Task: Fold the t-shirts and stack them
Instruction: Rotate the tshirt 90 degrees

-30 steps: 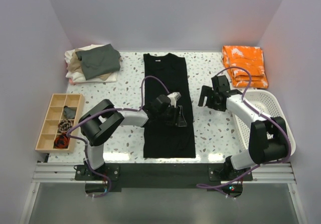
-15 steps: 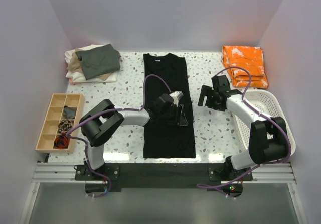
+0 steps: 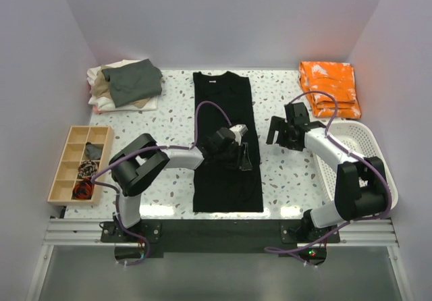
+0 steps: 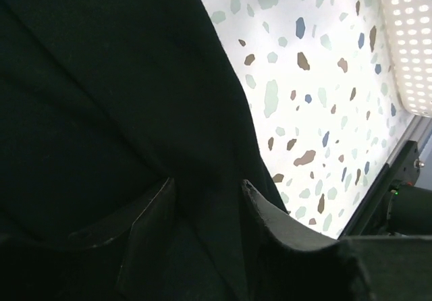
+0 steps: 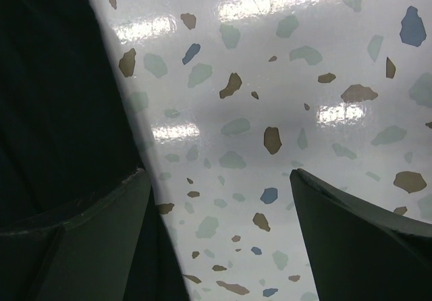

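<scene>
The black t-shirt [image 3: 223,105] lies on the table as a long narrow strip, with its white label [image 3: 213,83] at the far end. My left gripper [image 3: 244,155] sits low on the shirt's right edge, about halfway along. In the left wrist view the jaws [image 4: 207,181] stand partly open, with a ridge of black cloth [image 4: 101,78] between them. My right gripper [image 3: 277,131] is open and empty over bare table just right of the shirt. The right wrist view [image 5: 219,173] shows the shirt's edge [image 5: 54,78] by its left finger. Folded grey-green, tan and cream shirts [image 3: 125,85] are stacked at the back left.
An orange patterned cloth [image 3: 329,85] lies at the back right. A white perforated basket [image 3: 364,154] stands at the right edge and also shows in the left wrist view [image 4: 408,58]. A wooden compartment tray [image 3: 81,162] with small items sits at the left.
My left gripper has barely moved at the shirt's right edge. The right arm and the shirt have not visibly moved.
</scene>
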You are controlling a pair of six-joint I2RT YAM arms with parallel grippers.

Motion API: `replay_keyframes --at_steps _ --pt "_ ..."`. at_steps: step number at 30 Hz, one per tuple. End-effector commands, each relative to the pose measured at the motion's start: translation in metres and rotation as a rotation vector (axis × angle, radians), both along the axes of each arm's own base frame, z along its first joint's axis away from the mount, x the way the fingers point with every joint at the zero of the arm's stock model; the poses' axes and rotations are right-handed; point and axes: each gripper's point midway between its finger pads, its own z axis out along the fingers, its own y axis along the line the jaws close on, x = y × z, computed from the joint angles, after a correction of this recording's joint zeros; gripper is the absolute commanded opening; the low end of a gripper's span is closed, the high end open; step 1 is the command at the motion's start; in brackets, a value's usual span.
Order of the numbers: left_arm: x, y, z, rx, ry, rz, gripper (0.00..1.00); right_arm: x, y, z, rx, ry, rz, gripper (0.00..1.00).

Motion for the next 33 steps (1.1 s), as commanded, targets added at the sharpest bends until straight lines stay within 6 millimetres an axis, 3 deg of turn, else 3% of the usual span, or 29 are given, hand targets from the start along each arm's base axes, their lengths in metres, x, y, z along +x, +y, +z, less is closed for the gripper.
replay_keyframes --at_steps 1,9,13,21,29,33 --pt "0.015 0.002 0.025 0.042 -0.106 0.047 0.48 0.004 0.001 0.004 0.012 -0.032 0.006 0.89" --pt "0.014 0.016 0.004 0.131 -0.081 0.079 0.48 0.005 0.003 0.002 0.018 -0.028 0.008 0.89" --pt "0.009 0.011 -0.001 0.109 -0.063 0.057 0.47 0.005 0.003 0.002 0.017 -0.028 0.010 0.89" --pt "0.007 0.003 -0.012 0.106 -0.038 0.028 0.26 0.003 0.001 0.000 0.011 -0.021 0.008 0.89" --pt "0.009 -0.001 -0.006 0.092 -0.054 0.026 0.00 0.002 0.003 -0.004 0.016 -0.010 0.018 0.89" --pt "0.011 -0.001 0.010 0.064 -0.079 0.031 0.00 -0.001 0.002 -0.006 0.015 -0.003 0.019 0.89"
